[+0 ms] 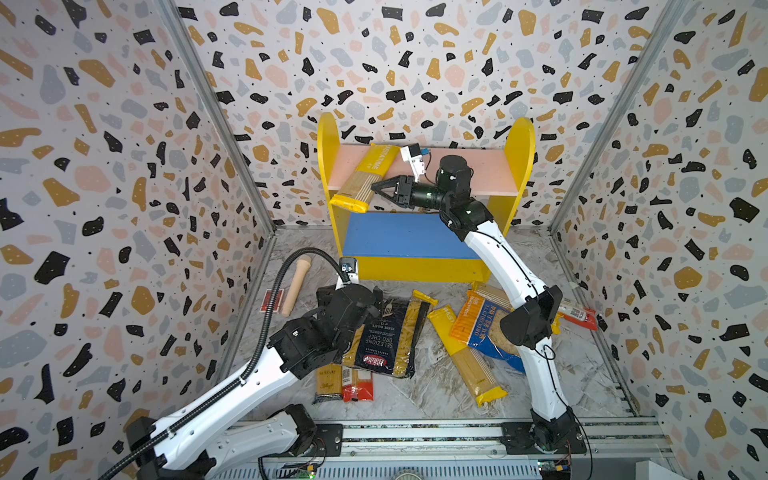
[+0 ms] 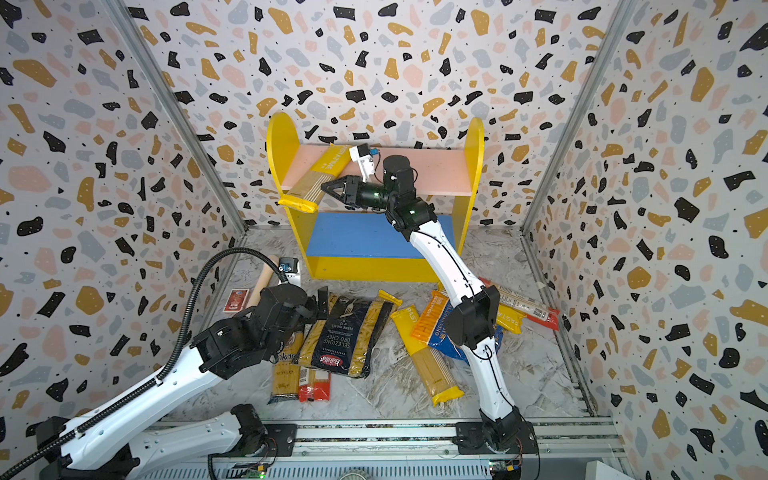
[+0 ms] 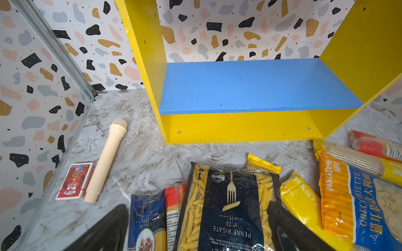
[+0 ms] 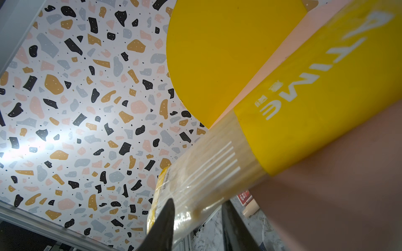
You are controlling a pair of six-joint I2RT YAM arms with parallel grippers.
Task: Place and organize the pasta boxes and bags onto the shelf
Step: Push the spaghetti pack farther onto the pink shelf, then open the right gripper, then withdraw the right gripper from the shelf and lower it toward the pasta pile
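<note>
our left gripper [image 3: 196, 215] hangs spread wide over the penne bag [image 3: 230, 191]. right gripper [image 1: 374, 188] is at the yellow pastatime pack [image 1: 363, 178], which lies slanted on the pink board [image 1: 478, 174] of the shelf [image 1: 521, 145], overhanging the front. we can't tell if it's pinching.

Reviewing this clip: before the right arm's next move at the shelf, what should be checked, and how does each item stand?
1. The yellow PASTATIME spaghetti pack fully on the pink upper board: not ok; it lies diagonally, one end overhanging the front edge.
2. Hold of the right gripper on that pack: cannot tell; its fingertips sit at the clear section.
3. The left gripper open over the black penne bag: ok.
4. The blue lower board free for more packs: ok.
5. The beige stick and red card box clear of the packs: ok.
</note>
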